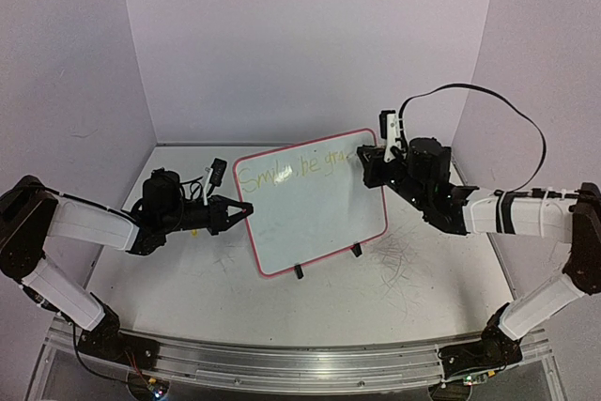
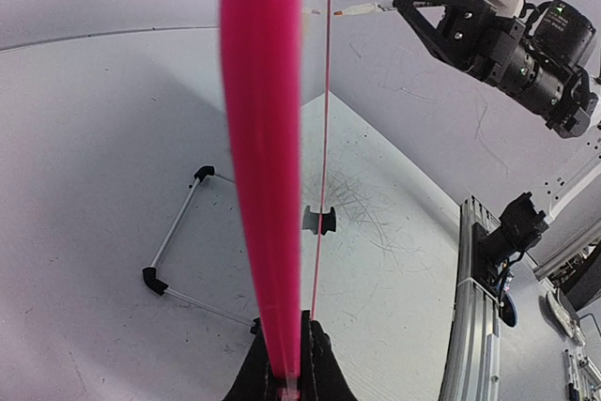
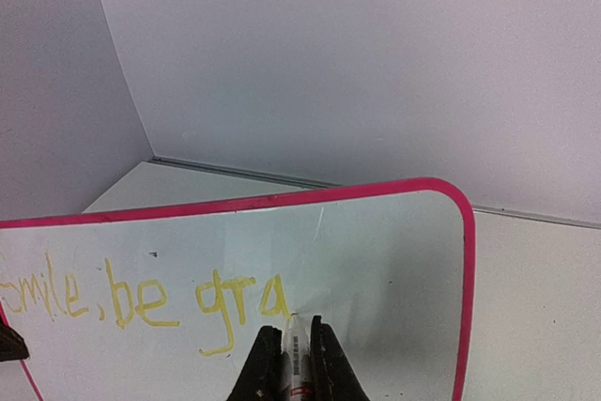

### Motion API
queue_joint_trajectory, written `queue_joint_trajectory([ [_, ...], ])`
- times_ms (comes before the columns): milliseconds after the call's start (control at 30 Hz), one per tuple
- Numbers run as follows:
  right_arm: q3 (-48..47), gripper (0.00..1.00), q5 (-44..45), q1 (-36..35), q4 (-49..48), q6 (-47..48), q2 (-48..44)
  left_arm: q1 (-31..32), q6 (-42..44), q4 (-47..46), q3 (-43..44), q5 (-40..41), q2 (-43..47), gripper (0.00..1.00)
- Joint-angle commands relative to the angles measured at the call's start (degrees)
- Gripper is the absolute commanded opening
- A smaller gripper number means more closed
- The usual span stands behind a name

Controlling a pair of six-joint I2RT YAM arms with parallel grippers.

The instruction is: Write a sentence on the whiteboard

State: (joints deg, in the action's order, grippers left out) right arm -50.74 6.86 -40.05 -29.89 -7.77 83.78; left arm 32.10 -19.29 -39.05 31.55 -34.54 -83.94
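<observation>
Standing on its two black clip feet (image 1: 299,271) near the centre of the table (image 1: 188,279), the whiteboard (image 1: 315,204) faces the arm bases. Its right end is set farther from them than its left.

Left side: the left gripper (image 1: 246,208) meets the board at the middle of its left edge. In the left wrist view the pink-red frame (image 2: 263,185) runs straight up from between the two black fingers (image 2: 327,373). They are clamped on that edge (no gap visible).

Right side: the right gripper (image 1: 364,161) sits at the upper right part of the board, in front of the writing face. Its jaws are closed on a marker (image 3: 297,352), a white barrel with a barcode label that lies along the fingers and points forward. The marker tip touches the white surface just right of the last letter written.

Writing: the sentence (image 3: 141,296) runs along the top of the board in thin yellow-green strokes and reads "Smile, be gra" (first letter cut off at the left border of the right wrist view). The line starts near the upper left corner and ends directly ahead of the right gripper. The left gripper lies below and to the left of the first word.

Table surface: grey scribble marks (image 1: 399,255) lie just right of the right-hand foot.
</observation>
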Motion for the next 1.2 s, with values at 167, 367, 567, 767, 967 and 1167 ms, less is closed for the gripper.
queue_joint_trajectory([
  [167,-2.97,0.0,-0.16,0.13,-1.22,1.21,-2.85,-0.54,3.86,0.66,-0.35,2.79,0.73,0.0],
  [367,-6.36,0.0,0.43,0.14,-2.24,2.47,0.82,-0.54,3.82,0.71,-0.38,2.83,1.2,0.0],
  [567,-8.1,0.0,0.88,0.16,-2.54,2.85,2.16,-0.54,3.89,0.7,-0.36,2.72,1.11,0.0],
  [767,-8.09,0.0,1.59,0.18,-2.55,2.76,3.23,-0.54,4.0,0.75,-0.41,2.64,1.48,0.0],
  [967,-7.47,0.0,2.33,0.22,-2.44,2.57,3.91,-0.54,4.0,0.78,-0.53,2.62,1.82,0.0],
  [1167,-5.57,0.0,2.47,0.18,-1.8,1.93,3.52,-0.54,4.09,0.8,-0.44,2.59,1.9,0.0],
])
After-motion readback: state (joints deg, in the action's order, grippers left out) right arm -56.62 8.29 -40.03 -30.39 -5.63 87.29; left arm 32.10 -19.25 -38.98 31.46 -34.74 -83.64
